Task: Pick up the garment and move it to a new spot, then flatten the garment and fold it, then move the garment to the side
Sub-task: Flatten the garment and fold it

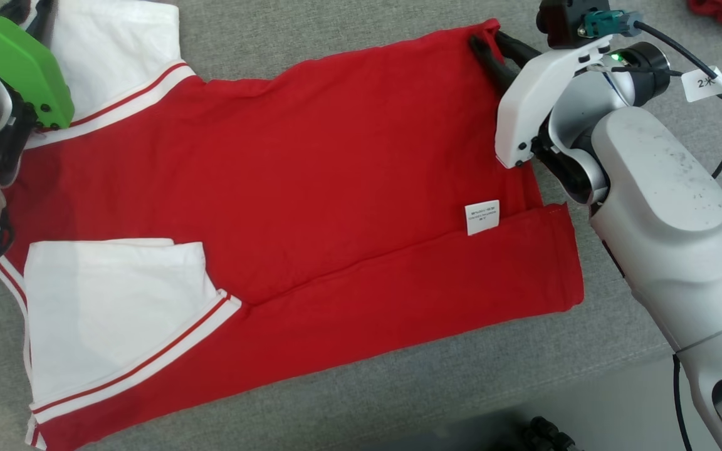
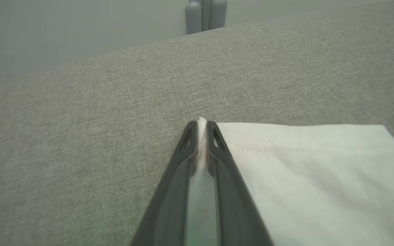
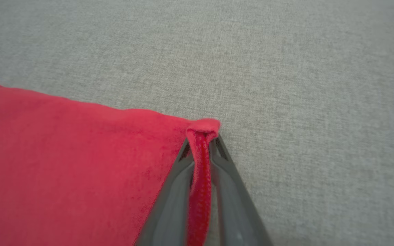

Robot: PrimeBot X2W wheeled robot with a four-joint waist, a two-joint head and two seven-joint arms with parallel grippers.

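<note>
Both far corners pinched, ready to fold the garment over.
Grey fabric surface [image 1: 398,388] w/ the red garment [image 1: 311,175] spread flat on it; near long edge looks already lapped over. My left gripper [image 2: 202,123] is clamped tight on the white sleeve [image 2: 313,171] corner, and my right gripper [image 3: 202,137] is clamped tight on the red hem corner [image 3: 204,125]. To do it well, imo: lift both ends level at the same speed, keep cloth taut btwn them, bring far edge toward me parallel to the near fold, over the label [image 1: 482,217], and let go only once it's flat.
</note>
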